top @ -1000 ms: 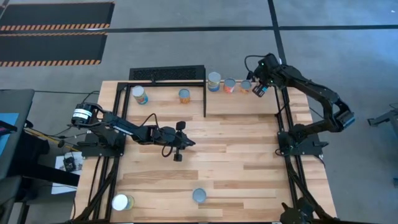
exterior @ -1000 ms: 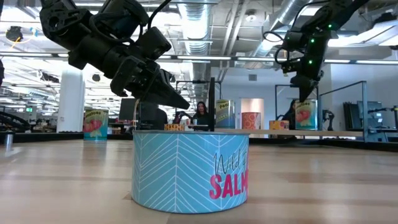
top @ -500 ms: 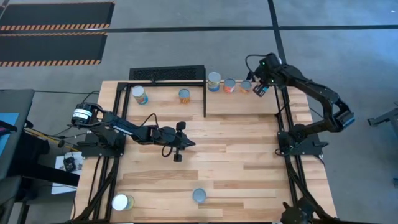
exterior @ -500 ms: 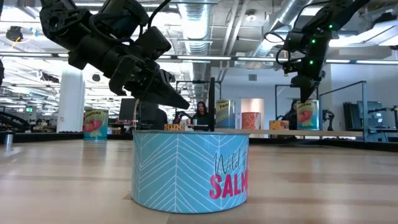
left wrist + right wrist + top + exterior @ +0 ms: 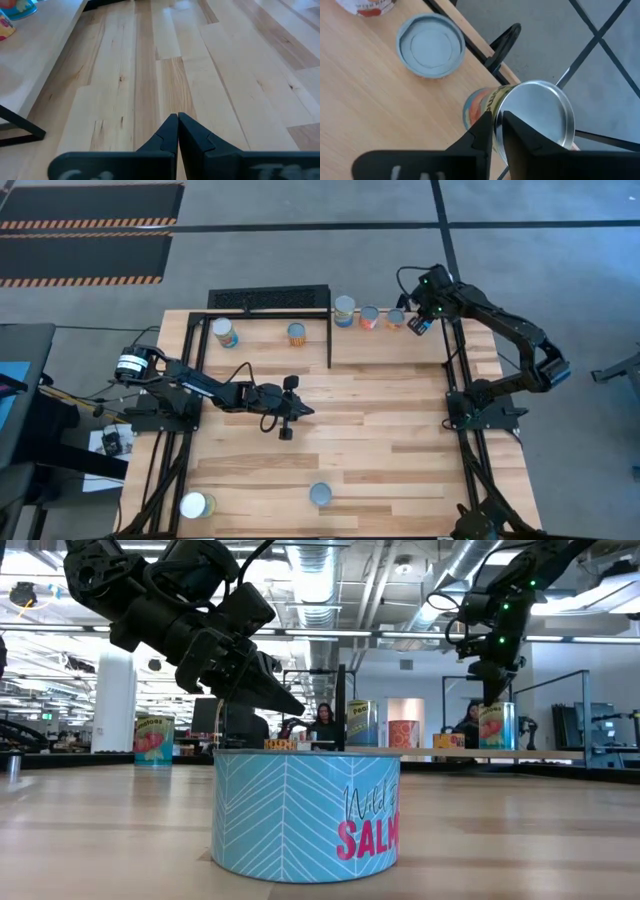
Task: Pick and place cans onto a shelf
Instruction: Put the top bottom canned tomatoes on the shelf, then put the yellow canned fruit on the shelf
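Observation:
My right gripper (image 5: 418, 322) is over the table's far edge, fingers nearly together on an orange-labelled can (image 5: 535, 117) with a shiny top, which also shows in the low view (image 5: 495, 726). Three more cans (image 5: 369, 317) stand in a row to its left. Two cans (image 5: 225, 332) stand on the table at the far left, beside the shelf, a raised light-wood board at the far right. A blue can (image 5: 305, 815) stands near the front edge, and a white one (image 5: 197, 505) is at the front left corner. My left gripper (image 5: 290, 410) is shut and empty above mid-table. My right gripper has the can's top rim (image 5: 496, 111) running into the narrow gap between its two fingers, on the label side. The fingers come from above, slanting down. Their tips hide the contact itself. The can stands upright, its bottom on the wood at the table's far edge.
A black upright bar (image 5: 330, 340) marks the shelf's left end. The table's black frame bar (image 5: 502, 45) runs close behind the held can, with floor beyond. A black grid (image 5: 270, 298) lies behind the table's far left part. Bare wood lies between the two arms.
My right gripper has gone a little toward the table's right edge, and the can under it has slid the same way, staying upright.

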